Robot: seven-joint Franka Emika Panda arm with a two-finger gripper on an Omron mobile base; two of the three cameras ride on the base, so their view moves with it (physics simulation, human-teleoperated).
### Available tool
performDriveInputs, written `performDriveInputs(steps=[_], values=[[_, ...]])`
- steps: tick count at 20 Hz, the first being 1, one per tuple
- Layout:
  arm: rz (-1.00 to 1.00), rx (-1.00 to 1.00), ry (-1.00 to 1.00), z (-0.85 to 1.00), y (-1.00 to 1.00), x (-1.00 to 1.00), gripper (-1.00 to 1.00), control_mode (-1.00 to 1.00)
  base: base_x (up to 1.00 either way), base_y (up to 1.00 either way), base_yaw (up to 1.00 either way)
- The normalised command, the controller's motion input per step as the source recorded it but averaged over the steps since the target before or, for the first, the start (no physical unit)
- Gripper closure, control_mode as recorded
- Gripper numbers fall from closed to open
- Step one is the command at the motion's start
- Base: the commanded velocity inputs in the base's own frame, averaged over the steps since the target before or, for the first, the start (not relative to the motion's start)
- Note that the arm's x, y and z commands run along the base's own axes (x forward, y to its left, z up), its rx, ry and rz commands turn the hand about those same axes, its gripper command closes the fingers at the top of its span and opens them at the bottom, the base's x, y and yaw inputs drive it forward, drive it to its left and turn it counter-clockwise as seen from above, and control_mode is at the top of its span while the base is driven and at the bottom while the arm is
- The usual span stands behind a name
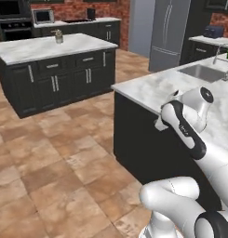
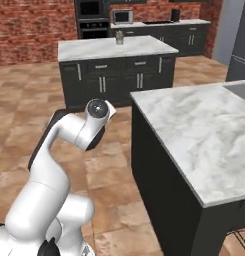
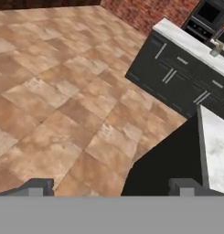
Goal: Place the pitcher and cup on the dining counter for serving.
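The arm is folded back beside the counter (image 2: 194, 125), probably a carrying pose while the base drives, so nothing is being reached for. The gripper (image 3: 111, 187) points down at the tiled floor (image 3: 63, 100), its fingertips spread wide, holding and touching nothing. The counter's corner lies just right of it; the island (image 3: 186, 68) is well ahead. Pitcher and cup: whereabouts cannot be told.

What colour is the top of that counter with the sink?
White-grey veined marble on the dining counter, over a dark base; the right base view shows it best.
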Motion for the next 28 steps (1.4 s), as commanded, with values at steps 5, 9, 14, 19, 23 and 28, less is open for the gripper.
performDriveInputs(steps=[5,9,14,19,23,28], values=[[0.0,0.0,0.0,0.0,0.0,0.0,-1.0,1.0,0.9,1.0,-0.34],[0.0,0.0,0.0,0.0,0.0,0.0,-1.0,1.0,0.89,1.0,-0.37],[0.0,0.0,0.0,0.0,0.0,0.0,-1.0,1.0,0.93,1.0,-0.38],[0.0,0.0,0.0,0.0,0.0,0.0,-1.0,1.0,0.94,1.0,-0.39],[0.0,0.0,0.0,0.0,0.0,0.0,-1.0,1.0,0.75,1.0,-0.42],[0.0,0.0,0.0,0.0,0.0,0.0,-1.0,1.0,0.37,1.0,-0.45]])
